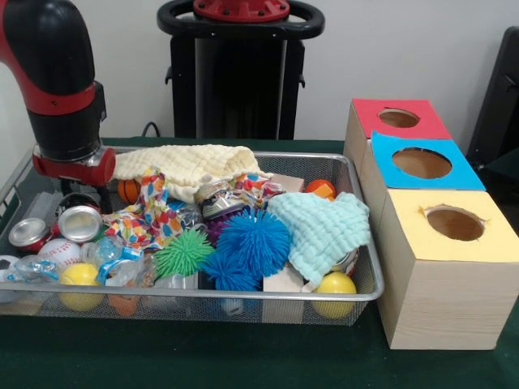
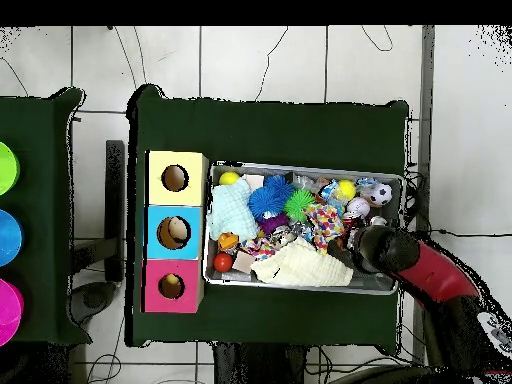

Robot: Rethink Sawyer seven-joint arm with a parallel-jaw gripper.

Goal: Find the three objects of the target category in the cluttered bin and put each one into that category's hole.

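Hovering over the left end of the mesh bin [image 1: 366, 285] in front view – end effector [image 1: 75, 194] down among cans, open. Three-hole box [image 1: 442, 275] just right of bin. Overhead: arm [image 2: 425, 268] enters the bin's [image 2: 300, 287] right end – box [image 2: 152, 230] touches its left side.

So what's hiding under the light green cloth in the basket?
A yellow ball and a wooden block peek out beneath the mint cloth's front edge. A can partly shows at the cloth's right side. Anything else under the cloth is covered, so it can't be seen.

Three boxes [image 1: 422, 235], two blue spiky balls [image 1: 253, 240], two yellow balls [image 1: 335, 285]
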